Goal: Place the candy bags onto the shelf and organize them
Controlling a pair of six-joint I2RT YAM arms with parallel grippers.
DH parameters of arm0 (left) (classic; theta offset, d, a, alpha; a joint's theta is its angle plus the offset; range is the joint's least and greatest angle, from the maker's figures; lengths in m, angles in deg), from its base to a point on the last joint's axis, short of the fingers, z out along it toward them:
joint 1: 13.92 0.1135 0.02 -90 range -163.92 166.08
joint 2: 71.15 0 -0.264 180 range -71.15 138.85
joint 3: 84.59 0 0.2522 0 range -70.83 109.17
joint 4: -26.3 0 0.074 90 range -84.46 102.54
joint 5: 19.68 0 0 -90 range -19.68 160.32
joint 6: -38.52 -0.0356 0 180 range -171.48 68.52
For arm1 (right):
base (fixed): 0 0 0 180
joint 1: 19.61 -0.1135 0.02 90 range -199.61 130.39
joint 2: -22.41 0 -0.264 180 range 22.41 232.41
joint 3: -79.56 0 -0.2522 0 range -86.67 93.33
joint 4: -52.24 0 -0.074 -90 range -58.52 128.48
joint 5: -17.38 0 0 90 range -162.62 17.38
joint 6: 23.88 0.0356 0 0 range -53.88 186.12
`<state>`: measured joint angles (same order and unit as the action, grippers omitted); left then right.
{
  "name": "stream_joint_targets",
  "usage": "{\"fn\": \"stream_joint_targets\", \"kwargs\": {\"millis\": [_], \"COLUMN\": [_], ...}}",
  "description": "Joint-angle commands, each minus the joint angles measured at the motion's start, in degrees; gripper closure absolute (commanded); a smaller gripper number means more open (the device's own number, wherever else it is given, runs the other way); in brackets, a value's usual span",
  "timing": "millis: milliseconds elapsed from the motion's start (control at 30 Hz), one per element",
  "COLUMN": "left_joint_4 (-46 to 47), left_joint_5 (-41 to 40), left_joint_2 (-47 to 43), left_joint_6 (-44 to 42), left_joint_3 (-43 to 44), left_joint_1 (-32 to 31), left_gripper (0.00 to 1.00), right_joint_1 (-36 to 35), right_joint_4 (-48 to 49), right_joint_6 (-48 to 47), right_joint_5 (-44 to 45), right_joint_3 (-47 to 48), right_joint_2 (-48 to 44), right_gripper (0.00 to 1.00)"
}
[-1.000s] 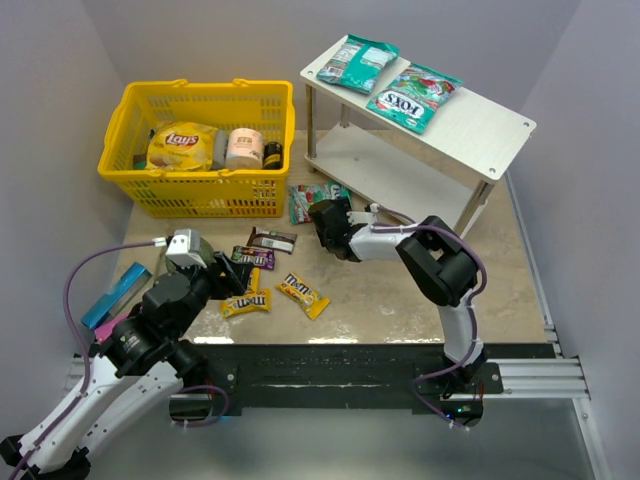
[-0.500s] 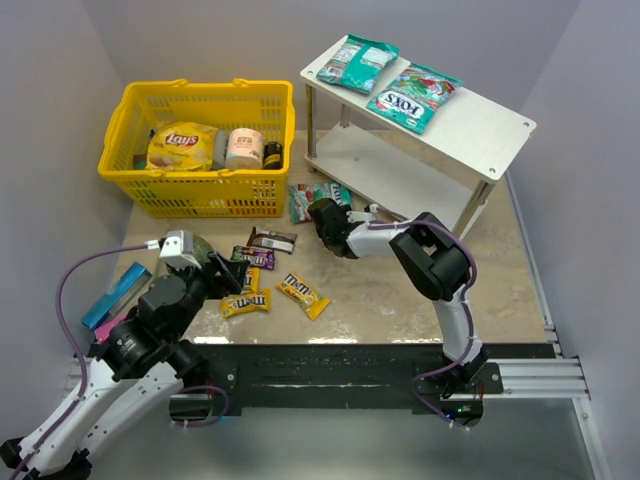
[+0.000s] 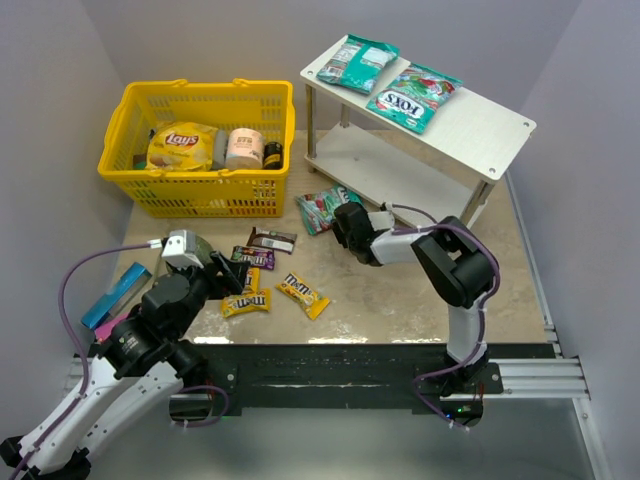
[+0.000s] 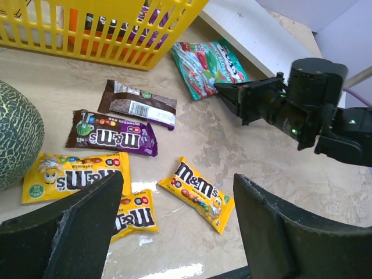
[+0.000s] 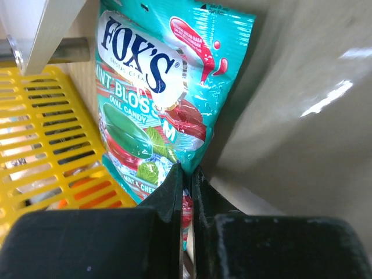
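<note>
In the centre of the top view, the right gripper (image 3: 343,222) has its jaws closed on the near edge of a teal FOX'S bag (image 3: 322,205). The right wrist view shows the film pinched between the fingertips. The bag sits over the table (image 3: 400,290), between the yellow basket (image 3: 200,90) just to its left and the white shelf (image 3: 480,125), whose corner leg stands near, above it in the frame. Two more teal bags (image 3: 358,60) lie on the shelf's top board, upper right. At lower left, the left gripper (image 3: 228,278) hangs with jaws wide apart, holding nothing, over scattered M&M's packets (image 3: 303,295). A Lay's bag (image 3: 182,145) lies in the basket, and a blue packet (image 3: 118,295) lies at far left.
</note>
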<state>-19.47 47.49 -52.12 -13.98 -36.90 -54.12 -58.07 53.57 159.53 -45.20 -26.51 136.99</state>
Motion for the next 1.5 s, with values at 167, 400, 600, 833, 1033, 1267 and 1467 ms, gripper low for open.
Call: {"fn": "stream_joint_targets", "kwargs": {"millis": [167,400,600,833,1033,1267,1467], "left_joint_4": [0.63,0.37,0.19,0.19,-0.07,0.02,0.02], "left_joint_5": [-1.60,-2.48,-2.66,-2.75,-2.83,-2.92,-3.01], "left_joint_2": [-0.57,-0.83,0.13,0.66,0.75,0.49,0.31], "left_joint_6": [0.91,1.18,1.18,1.18,1.26,1.35,1.26], "left_joint_3": [0.61,0.70,0.78,0.87,0.78,0.78,0.87], "left_joint_1": [0.13,0.13,0.04,0.13,0.04,0.13,0.04], "left_gripper": [0.18,0.18,0.18,0.18,0.18,0.18,0.18], "right_joint_1": [1.02,1.02,1.10,1.19,1.19,1.19,1.19], "right_joint_4": [-1.56,-3.57,-8.23,-9.91,-9.56,-7.19,-3.23], "right_joint_6": [-17.64,-23.69,-30.64,-33.99,-34.26,-32.24,-28.81], "right_joint_5": [-12.04,-13.45,-10.99,-11.16,-12.47,-14.41,-14.41], "right_joint_3": [-13.30,-22.01,-23.77,-24.65,-24.83,-25.79,-28.34], "right_joint_2": [-10.25,-19.39,-26.25,-28.98,-29.07,-26.87,-24.85], "right_gripper": [1.00,1.00,1.00,0.71,0.37,0.35,0.38]}}
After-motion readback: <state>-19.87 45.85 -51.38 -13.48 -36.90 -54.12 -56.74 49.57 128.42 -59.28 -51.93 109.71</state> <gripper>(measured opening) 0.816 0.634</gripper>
